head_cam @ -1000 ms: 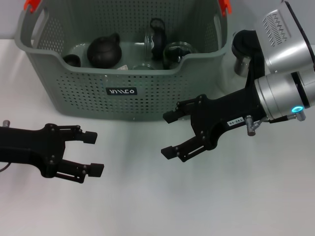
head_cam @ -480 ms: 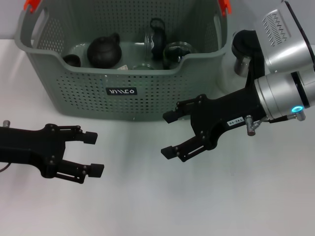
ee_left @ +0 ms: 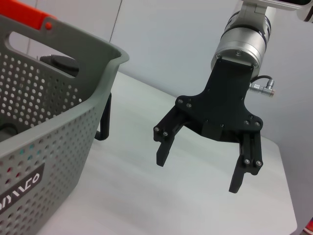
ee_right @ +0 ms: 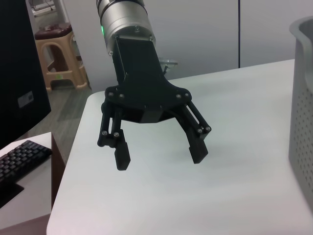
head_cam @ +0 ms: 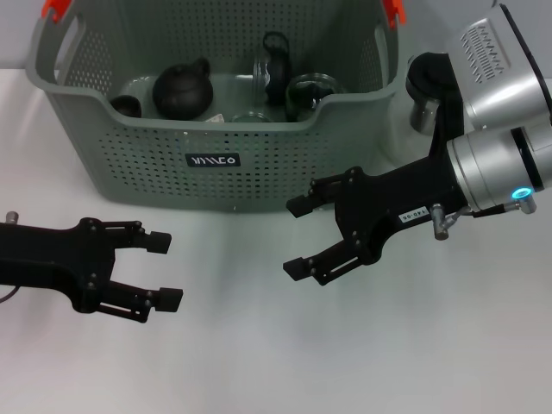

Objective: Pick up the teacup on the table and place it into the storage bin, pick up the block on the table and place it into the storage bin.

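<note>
The grey perforated storage bin (head_cam: 129, 164) stands at the back of the white table; its wall also shows in the left wrist view (ee_left: 58, 127) and right wrist view (ee_right: 303, 98). A small dark teacup (head_cam: 126, 105) sits inside it at the left. No block shows in any view. My left gripper (head_cam: 164, 271) hovers open and empty over the table in front of the bin's left part, also seen as the left gripper (ee_right: 160, 159). My right gripper (head_cam: 295, 237) is open and empty just before the bin's right front corner, also seen as the right gripper (ee_left: 197, 172).
Inside the bin are a black teapot (head_cam: 181, 89), a glass jug with a black lid (head_cam: 276, 73) and a glass vessel (head_cam: 310, 93). The right arm's silver body (head_cam: 500, 112) fills the right side. Beyond the table's edge are a keyboard (ee_right: 22, 156) and a stool (ee_right: 56, 54).
</note>
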Available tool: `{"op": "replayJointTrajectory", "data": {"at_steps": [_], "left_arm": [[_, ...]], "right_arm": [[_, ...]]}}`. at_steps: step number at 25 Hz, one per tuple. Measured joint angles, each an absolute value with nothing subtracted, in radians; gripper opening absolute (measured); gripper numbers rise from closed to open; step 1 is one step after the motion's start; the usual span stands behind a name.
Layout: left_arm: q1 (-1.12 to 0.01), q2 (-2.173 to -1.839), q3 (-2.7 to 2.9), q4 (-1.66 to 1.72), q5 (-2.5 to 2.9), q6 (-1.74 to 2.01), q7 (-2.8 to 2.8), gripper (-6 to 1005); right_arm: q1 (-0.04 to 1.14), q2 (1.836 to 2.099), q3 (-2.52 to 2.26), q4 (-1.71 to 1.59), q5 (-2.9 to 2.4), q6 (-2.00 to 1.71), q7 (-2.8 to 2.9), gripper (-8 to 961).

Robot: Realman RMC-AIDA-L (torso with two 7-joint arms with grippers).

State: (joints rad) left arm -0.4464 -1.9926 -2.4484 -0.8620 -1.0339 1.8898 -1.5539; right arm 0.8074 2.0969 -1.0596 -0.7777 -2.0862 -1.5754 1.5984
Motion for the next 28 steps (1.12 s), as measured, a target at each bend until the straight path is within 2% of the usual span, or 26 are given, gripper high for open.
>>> {"op": "replayJointTrajectory", "data": {"at_steps": [28], "left_arm": [[-0.45, -1.993, -2.445, -0.87, -1.032, 1.893, -1.563, 952]], "right_arm": [[0.807, 2.097, -1.06, -0.775, -2.086, -1.577, 1.601, 946]]}}
